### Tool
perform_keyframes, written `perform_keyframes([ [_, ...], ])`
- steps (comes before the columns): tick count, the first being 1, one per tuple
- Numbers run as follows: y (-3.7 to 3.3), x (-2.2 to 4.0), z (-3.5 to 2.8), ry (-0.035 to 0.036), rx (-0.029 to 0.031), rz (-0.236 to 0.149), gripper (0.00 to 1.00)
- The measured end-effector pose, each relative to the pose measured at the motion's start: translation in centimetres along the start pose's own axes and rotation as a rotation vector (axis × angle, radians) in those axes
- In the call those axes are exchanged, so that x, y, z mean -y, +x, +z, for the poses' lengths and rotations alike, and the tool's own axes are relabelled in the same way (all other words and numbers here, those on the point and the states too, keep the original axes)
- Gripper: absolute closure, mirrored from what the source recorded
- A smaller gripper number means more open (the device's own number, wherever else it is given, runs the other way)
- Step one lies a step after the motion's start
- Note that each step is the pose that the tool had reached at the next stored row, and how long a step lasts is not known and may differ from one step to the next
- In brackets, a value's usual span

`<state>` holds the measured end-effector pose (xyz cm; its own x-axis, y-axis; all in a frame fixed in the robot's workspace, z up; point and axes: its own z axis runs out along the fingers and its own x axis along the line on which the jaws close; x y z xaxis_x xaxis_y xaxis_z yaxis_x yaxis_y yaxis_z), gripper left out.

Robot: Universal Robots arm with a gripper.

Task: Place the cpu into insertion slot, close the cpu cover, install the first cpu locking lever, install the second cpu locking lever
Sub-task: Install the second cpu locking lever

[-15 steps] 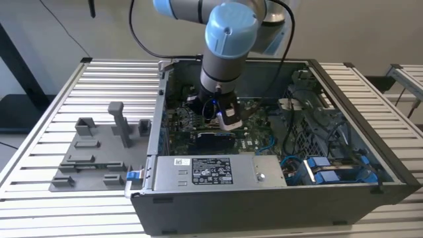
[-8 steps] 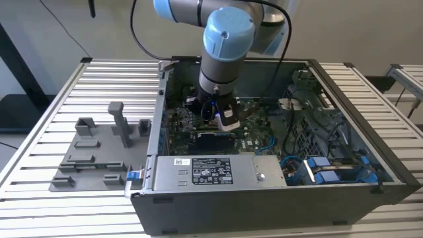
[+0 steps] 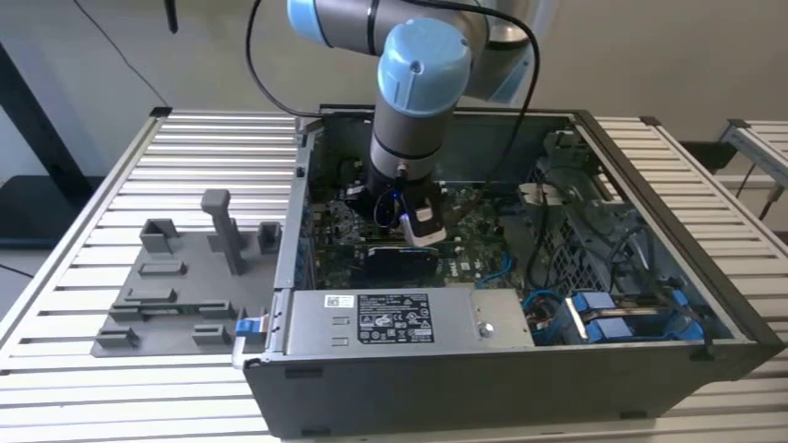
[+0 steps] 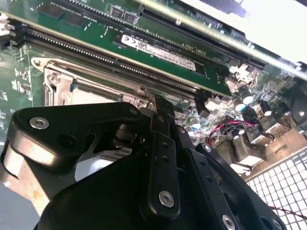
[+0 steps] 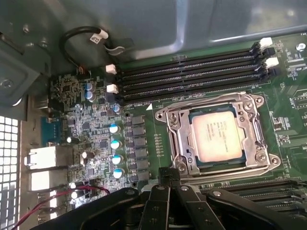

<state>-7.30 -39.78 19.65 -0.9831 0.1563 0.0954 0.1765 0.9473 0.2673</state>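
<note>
Cpu [image 5: 217, 138] sits framed in insertion slot [image 5: 178, 139]; end effector [image 5: 168, 176] fingers pressed together, empty, tips partly hidden.

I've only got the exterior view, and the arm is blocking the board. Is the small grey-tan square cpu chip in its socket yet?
Observer: Yes. In the first wrist view the dull grey-tan square cpu lies flat inside the silver-rimmed insertion slot.
Operator: Is the cover down over it?
Observer: The silver metal cover frame appears to lie flat around the chip, leaving its centre showing.
Operator: Where is the gripper, then?
Observer: The black gripper sits just off one corner of the slot, over the green circuit board.
</note>
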Motion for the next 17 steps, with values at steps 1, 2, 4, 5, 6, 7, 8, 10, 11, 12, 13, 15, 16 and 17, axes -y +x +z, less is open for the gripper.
perform_keyframes([
  [1, 0.0, 0.01, 0.06, 0.0036, 0.0006, 0.0, 0.89],
  [2, 0.0, 0.0, 0.1, 0.0068, 0.0011, 0.0, 0.89],
  [4, 0.0, -0.02, 0.14, 0.0119, 0.0022, 0.001, 0.89],
  [5, 0.0, -0.03, 0.14, 0.0156, 0.0029, 0.001, 0.89],
  [6, 0.0, -0.03, 0.14, 0.0196, 0.0035, 0.001, 0.89],
  [7, 0.0, -0.03, 0.13, 0.0238, 0.0043, 0.001, 0.89],
  [8, 0.0, -0.04, 0.1, 0.0261, 0.0047, 0.001, 0.89],
  [10, 0.02, -0.04, 0.04, 0.0342, 0.006, 0.002, 0.89],
  [11, 0.02, -0.05, 0.02, 0.0396, 0.007, 0.002, 0.89],
  [12, 0.02, -0.08, -0.09, 0.0411, 0.0075, 0.002, 0.89],
  [13, 0.05, -0.17, -0.38, 0.0406, 0.0077, 0.002, 0.89],
  [15, 0.14, -0.42, -1.26, 0.0409, 0.0073, 0.002, 0.89],
  [16, 0.18, -0.54, -1.69, 0.0409, 0.0072, 0.002, 0.89],
  [17, 0.23, -0.66, -2.14, 0.0409, 0.0072, 0.002, 0.89],
])
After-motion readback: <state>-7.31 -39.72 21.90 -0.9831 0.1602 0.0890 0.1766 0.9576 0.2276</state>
